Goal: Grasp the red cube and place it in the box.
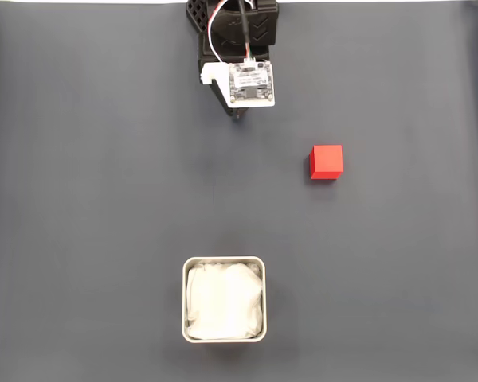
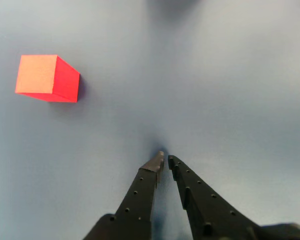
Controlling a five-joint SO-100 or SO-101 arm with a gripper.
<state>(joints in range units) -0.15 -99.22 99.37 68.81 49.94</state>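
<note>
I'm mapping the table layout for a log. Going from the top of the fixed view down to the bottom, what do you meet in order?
Arm with its white wrist camera module → red cube, off to the right → box with white papery lining, all on the dark grey table.

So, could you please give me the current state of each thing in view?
red cube: resting flat on the mat, free, outside the box, not gripped.
box: upright, open-topped, white lining inside, no cube in it.
gripper: fingertips almost together, holding nothing, apart from the cube.
</note>
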